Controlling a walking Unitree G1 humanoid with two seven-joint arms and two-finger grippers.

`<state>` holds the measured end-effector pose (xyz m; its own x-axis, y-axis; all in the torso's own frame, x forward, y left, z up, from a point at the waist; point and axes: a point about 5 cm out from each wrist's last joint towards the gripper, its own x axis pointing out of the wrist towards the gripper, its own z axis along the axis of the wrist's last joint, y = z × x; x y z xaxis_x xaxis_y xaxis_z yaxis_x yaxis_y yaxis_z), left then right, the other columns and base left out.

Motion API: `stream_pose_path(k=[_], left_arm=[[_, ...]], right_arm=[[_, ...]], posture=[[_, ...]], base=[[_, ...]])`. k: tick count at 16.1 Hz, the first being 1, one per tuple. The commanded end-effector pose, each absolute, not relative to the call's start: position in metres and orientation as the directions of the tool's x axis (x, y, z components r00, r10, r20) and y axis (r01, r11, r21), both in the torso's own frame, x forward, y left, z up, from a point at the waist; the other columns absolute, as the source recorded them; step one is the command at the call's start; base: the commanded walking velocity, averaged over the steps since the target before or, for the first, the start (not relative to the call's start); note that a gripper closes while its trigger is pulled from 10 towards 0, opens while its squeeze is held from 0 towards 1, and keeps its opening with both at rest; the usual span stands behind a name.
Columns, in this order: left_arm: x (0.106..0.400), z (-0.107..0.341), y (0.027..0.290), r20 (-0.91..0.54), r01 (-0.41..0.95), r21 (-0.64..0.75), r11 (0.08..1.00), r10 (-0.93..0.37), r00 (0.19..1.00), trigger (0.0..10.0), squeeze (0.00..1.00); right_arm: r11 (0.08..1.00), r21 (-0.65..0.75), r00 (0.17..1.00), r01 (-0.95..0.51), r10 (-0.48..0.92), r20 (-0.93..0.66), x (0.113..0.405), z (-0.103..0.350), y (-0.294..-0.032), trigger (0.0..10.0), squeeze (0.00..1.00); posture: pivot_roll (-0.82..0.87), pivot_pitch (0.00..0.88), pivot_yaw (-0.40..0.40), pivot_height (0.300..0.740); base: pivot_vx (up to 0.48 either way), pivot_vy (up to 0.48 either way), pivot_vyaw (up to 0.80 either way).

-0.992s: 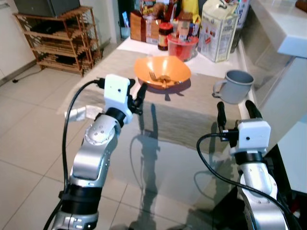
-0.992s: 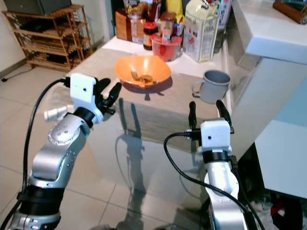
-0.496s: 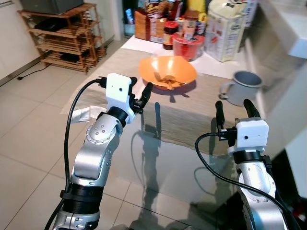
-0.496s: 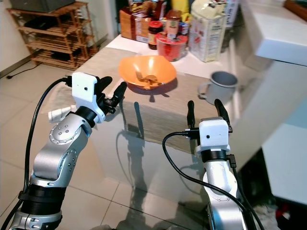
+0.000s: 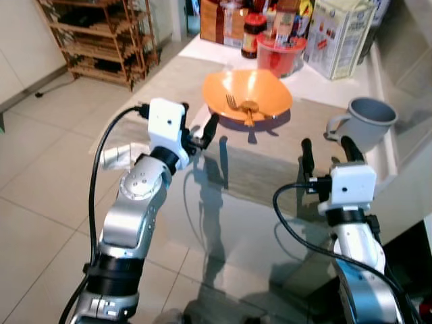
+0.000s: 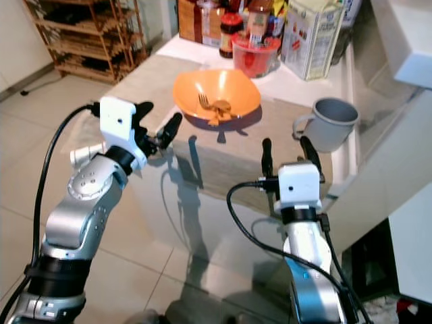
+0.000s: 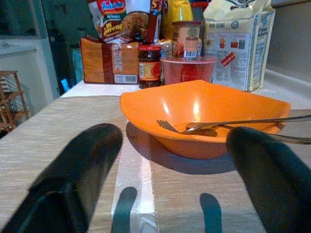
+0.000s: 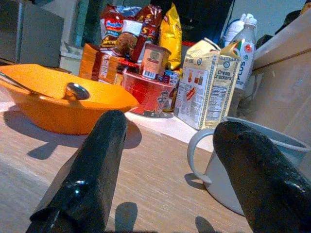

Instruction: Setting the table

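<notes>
Surface: white, with a beige runner reaching its near edge. Orange bowl stands on the runner toward the far side; a fork and a spoon lie inside it, handles resting on the rim. Grey mug stands near the right edge of the surface, handle turned toward the bowl, well apart from it. At the far edge: red tub, dark jar, cracker carton, snack packets behind. Left hand hovers over the left part of the surface, just short of the bowl, fingers spread wide, holding nothing; in its wrist view the bowl sits between the two black fingers without contact. Right hand is raised over the near right part of the surface, pointing at the mug, fingers likewise parted and empty; its wrist view shows the mug just beyond one finger, untouched. Wooden rack stands on the tiled floor to the left.
</notes>
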<state>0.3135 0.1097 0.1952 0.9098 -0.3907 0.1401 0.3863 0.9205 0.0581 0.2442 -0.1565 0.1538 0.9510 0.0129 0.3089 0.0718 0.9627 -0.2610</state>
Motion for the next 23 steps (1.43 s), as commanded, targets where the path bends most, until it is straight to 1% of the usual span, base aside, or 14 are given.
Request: stream_pose_path(k=[1, 3, 4, 5, 8, 10, 12, 13, 16, 17, 20, 23], left_arm=[[0.316, 0.198, 0.11, 0.146, 0.387, 0.067, 0.92, -0.393, 0.908, 10.0, 1.0], [0.318, 0.2, 0.111, 0.142, 0.37, 0.08, 0.926, -0.378, 0.915, 10.0, 1.0], [0.32, 0.199, 0.112, 0.129, 0.353, 0.092, 0.931, -0.363, 0.923, 10.0, 0.96], [0.321, 0.199, 0.112, 0.124, 0.351, 0.084, 0.933, -0.359, 0.925, 10.0, 0.0], [0.326, 0.199, 0.116, 0.107, 0.328, 0.042, 0.944, -0.331, 0.938, 10.0, 0.0], [0.329, 0.203, 0.119, 0.117, 0.322, 0.057, 0.945, -0.326, 0.938, 10.0, 0.0], [0.331, 0.209, 0.122, 0.142, 0.31, 0.111, 0.944, -0.324, 0.935, 10.0, 0.0], [0.331, 0.21, 0.122, 0.142, 0.315, 0.105, 0.943, -0.328, 0.934, 10.0, 0.0], [0.329, 0.21, 0.12, 0.154, 0.33, 0.11, 0.937, -0.345, 0.926, 10.0, 0.0], [0.329, 0.21, 0.119, 0.16, 0.33, 0.111, 0.937, -0.345, 0.925, 10.0, 0.0], [0.328, 0.211, 0.119, 0.166, 0.331, 0.118, 0.936, -0.347, 0.923, 10.0, 0.0], [0.327, 0.21, 0.117, 0.168, 0.339, 0.128, 0.932, -0.358, 0.919, 10.0, 0.0]], right_arm=[[0.964, -0.259, 0.956, 0.067, 0.012, 0.292, 0.244, 0.15, -0.156, 10.0, 0.0], [0.964, -0.257, 0.957, 0.065, 0.013, 0.29, 0.244, 0.15, -0.157, 10.0, 0.0], [0.962, -0.265, 0.956, 0.065, 0.017, 0.294, 0.244, 0.151, -0.156, 10.0, 0.0], [0.961, -0.269, 0.955, 0.063, 0.02, 0.297, 0.244, 0.151, -0.156, 10.0, 0.0], [0.959, -0.277, 0.956, 0.061, 0.024, 0.293, 0.244, 0.151, -0.155, 10.0, 0.0], [0.958, -0.28, 0.955, 0.058, 0.028, 0.294, 0.245, 0.151, -0.154, 10.0, 0.0], [0.958, -0.282, 0.955, 0.055, 0.032, 0.296, 0.246, 0.151, -0.153, 10.0, 0.0], [0.958, -0.282, 0.954, 0.051, 0.037, 0.297, 0.246, 0.151, -0.153, 10.0, 0.0], [0.958, -0.284, 0.955, 0.042, 0.046, 0.294, 0.246, 0.15, -0.151, 10.0, 0.0], [0.959, -0.282, 0.953, 0.038, 0.05, 0.299, 0.246, 0.151, -0.151, 10.0, 0.0], [0.964, -0.264, 0.951, 0.03, 0.054, 0.306, 0.247, 0.153, -0.151, 10.0, 0.0], [0.965, -0.261, 0.95, 0.038, 0.046, 0.308, 0.245, 0.153, -0.152, 10.0, 0.0]], posture=[[0.03, 0.0, -0.006, 0.718], [0.03, 0.0, -0.006, 0.701], [0.02, 0.0, -0.005, 0.689], [0.02, 0.0, -0.005, 0.684], [0.02, 0.0, -0.003, 0.684], [0.02, 0.0, 0.0, 0.684], [0.02, 0.0, 0.0, 0.684], [0.03, 0.0, -0.001, 0.684], [0.03, 0.0, -0.003, 0.684], [0.03, 0.0, -0.003, 0.684], [0.03, 0.0, -0.004, 0.701], [0.03, 0.0, -0.002, 0.731]], base=[[0.0, 0.0, -0.51], [0.0, 0.0, -0.45], [0.0, 0.0, -0.44], [0.0, 0.0, 0.0], [0.0, 0.0, 0.0], [0.0, 0.0, 0.0], [0.0, 0.0, 0.0], [0.0, 0.0, 0.0], [0.439, 0.0, 0.0], [0.0, 0.0, 0.0], [0.0, 0.0, -0.29], [0.0, 0.0, -0.28]])
